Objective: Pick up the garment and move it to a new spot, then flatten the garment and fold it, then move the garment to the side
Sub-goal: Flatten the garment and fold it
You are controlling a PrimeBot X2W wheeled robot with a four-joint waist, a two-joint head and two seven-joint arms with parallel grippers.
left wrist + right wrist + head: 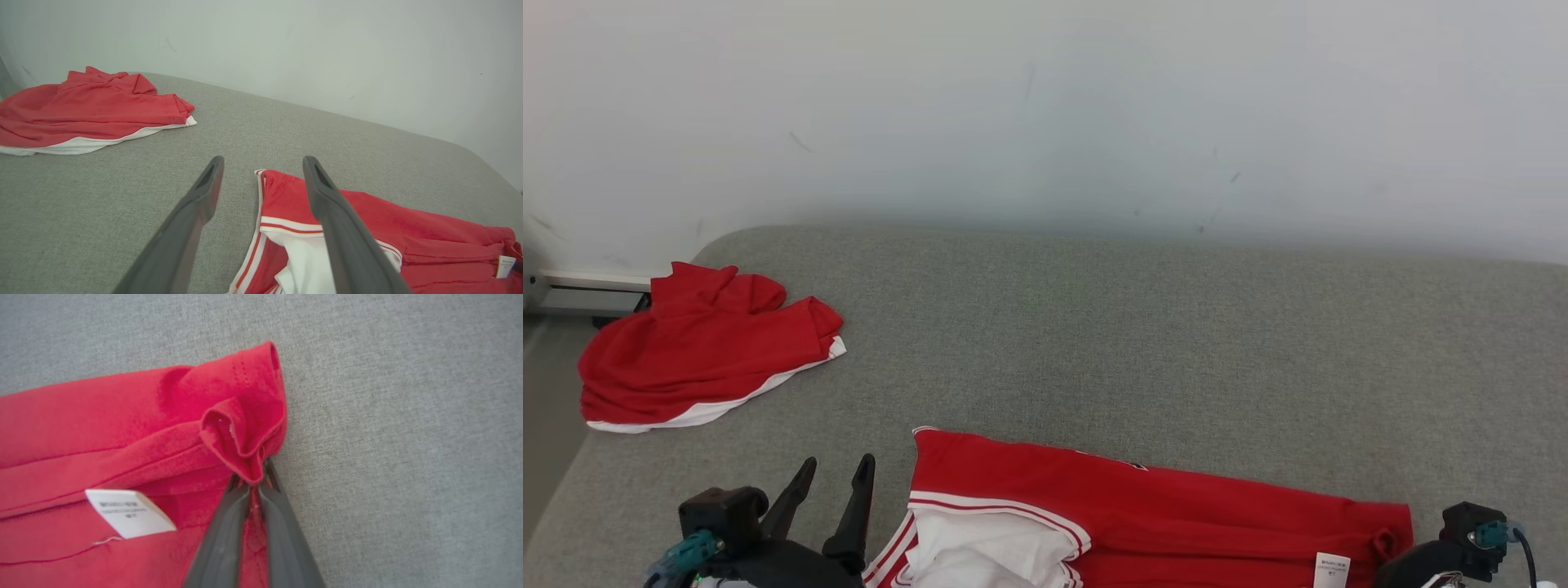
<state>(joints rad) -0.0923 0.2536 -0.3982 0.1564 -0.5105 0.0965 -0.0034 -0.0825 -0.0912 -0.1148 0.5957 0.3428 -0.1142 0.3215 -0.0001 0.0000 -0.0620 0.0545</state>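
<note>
Step in hand: judged to be flattening; the red garment (1176, 514) lies spread along the near edge of the grey padded surface (1176, 327), its far edge fairly straight.
Right gripper (252, 482): clenched on a bunched corner of the garment, next to the white care label (128, 512); the cloth puckers at the pinch.
Left gripper (838, 462): released, fingers apart, hovering just beside the white-striped hem (996, 506) and holding nothing.
Next grasp: bring the left fingers onto the striped hem corner and pinch one layer edge only, avoiding the white inner cloth.
Tension: draw both corners apart evenly and low to the surface, so the wrinkles near the label run out.
Caution: the right pinch is shallow, so a hard pull may slip it off.
Clearance: a second red garment (694, 351) lies well apart at the far left; keep the work away from it.
</note>
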